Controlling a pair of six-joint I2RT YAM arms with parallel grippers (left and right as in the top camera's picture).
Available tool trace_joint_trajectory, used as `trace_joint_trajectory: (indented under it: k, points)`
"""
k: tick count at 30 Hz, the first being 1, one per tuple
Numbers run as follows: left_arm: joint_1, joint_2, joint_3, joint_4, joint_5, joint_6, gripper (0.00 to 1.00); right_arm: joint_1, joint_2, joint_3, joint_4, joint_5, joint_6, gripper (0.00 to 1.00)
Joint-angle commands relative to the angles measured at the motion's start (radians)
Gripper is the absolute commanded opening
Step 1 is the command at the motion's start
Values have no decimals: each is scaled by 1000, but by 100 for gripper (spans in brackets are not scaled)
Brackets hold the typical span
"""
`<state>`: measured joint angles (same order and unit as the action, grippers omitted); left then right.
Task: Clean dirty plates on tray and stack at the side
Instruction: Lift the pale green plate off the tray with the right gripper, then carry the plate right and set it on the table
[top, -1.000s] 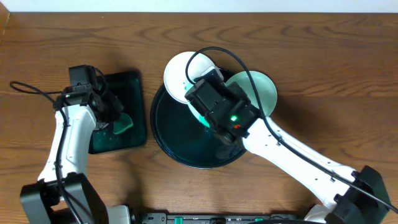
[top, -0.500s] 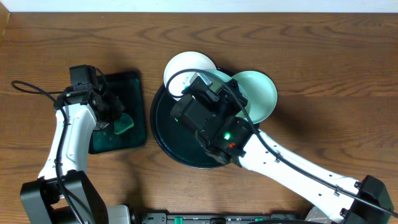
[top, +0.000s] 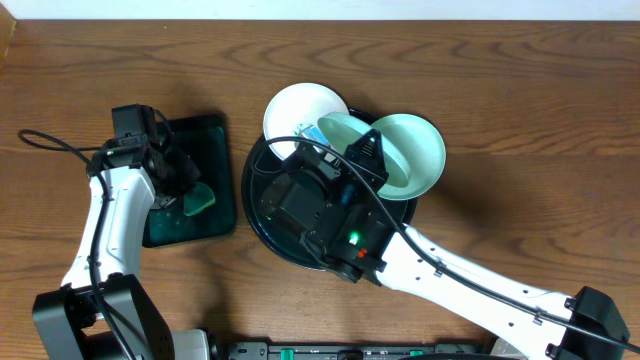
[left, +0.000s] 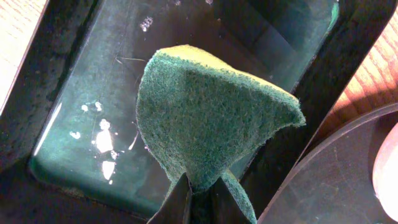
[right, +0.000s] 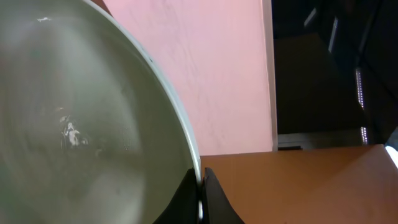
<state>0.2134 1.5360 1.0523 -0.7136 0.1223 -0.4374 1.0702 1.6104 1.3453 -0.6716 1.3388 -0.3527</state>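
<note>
- Plates: from overhead I count three, a white plate, a flat mint plate and a tilted mint plate.
- White plate lies at the far left edge of the round tray, partly overhanging its rim.
- Flat mint plate lies at the tray's far right edge and reaches out over the wooden table.
- Tilted mint plate sits between those two, raised on edge over the far part of the tray, overlapping the flat mint one.
- My right gripper is clamped on the rim of the tilted plate; the right wrist view shows the fingers pinched together over that thin edge, with the pale plate filling the left of the view.
- My left gripper is closed on a green sponge with a yellow back, pinching its lower corner.
- That sponge hangs over the rectangular tray, which holds a teal-tinted wet film and stands on the table just left of the round tray.
</note>
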Motion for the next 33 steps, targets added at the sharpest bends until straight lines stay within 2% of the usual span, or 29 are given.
trace_joint_trajectory:
  k: [1,4,7,10,18,19,21,26,33]
  points:
    - [2,-4,-1,0,2,18,7,-2,-20,8,2,-26,19,1]
    - [2,-4,-1,0,2,19,7,-7,-19,8,-5,8,50,1]
    - [2,-4,-1,0,2,25,7,-11,-18,8,-6,-118,79,1]
    - [2,-4,-1,-1,2,26,7,22,-21,9,-31,-104,153,1]
    - [1,-4,-1,-1,2,29,7,16,-33,19,-95,-229,286,1]
    - [2,-4,-1,-2,2,31,7,18,-38,26,-114,-267,346,1]
    - [2,-4,-1,-1,2,32,7,-10,-39,26,-114,-402,372,1]
    - [2,-4,-1,-5,2,33,7,-182,-37,26,-150,-837,657,1]
    - [1,-4,-1,-3,2,33,7,-404,-38,26,-134,-1055,912,1]
